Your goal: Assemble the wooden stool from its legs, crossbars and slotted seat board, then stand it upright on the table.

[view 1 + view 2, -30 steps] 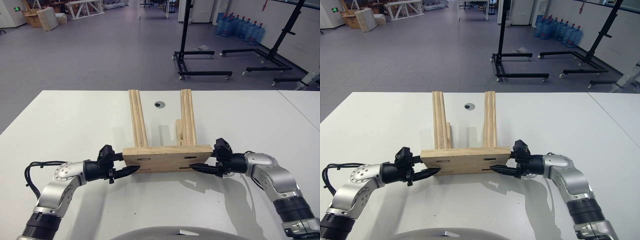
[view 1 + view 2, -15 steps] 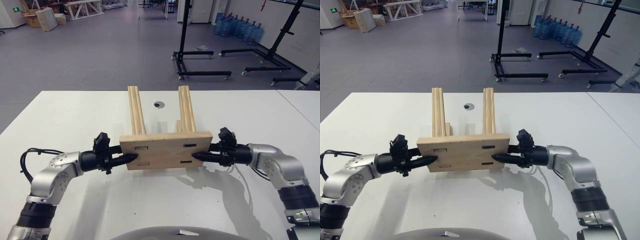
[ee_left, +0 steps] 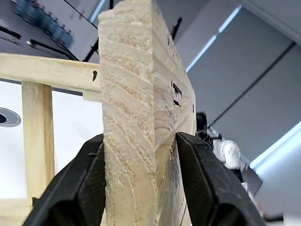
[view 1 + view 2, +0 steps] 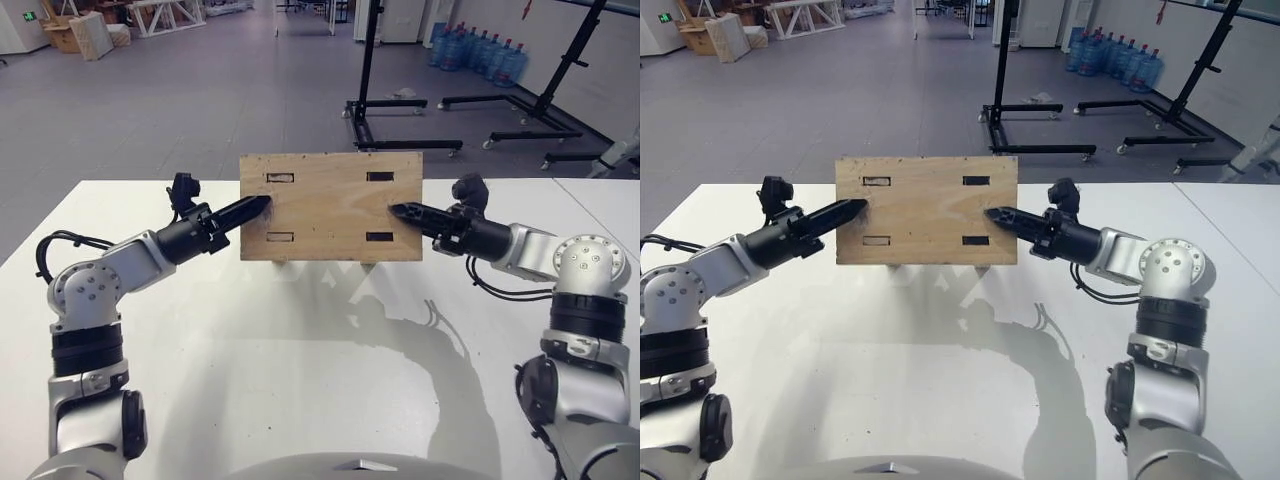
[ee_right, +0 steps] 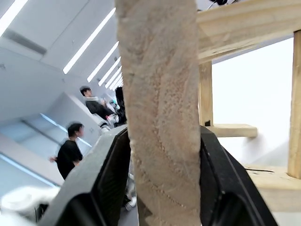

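Wooden seat board (image 4: 330, 205) stands on edge; left gripper (image 4: 258, 204) pinches its left edge; right gripper (image 4: 397, 210) pinches its right edge.

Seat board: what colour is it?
The seat board is pale, unpainted wood; left eye view shows it best.

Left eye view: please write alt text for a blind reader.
A pale wooden seat board with four slots faces the camera, gripped at its side edges by the left gripper and the right gripper, over a white table.
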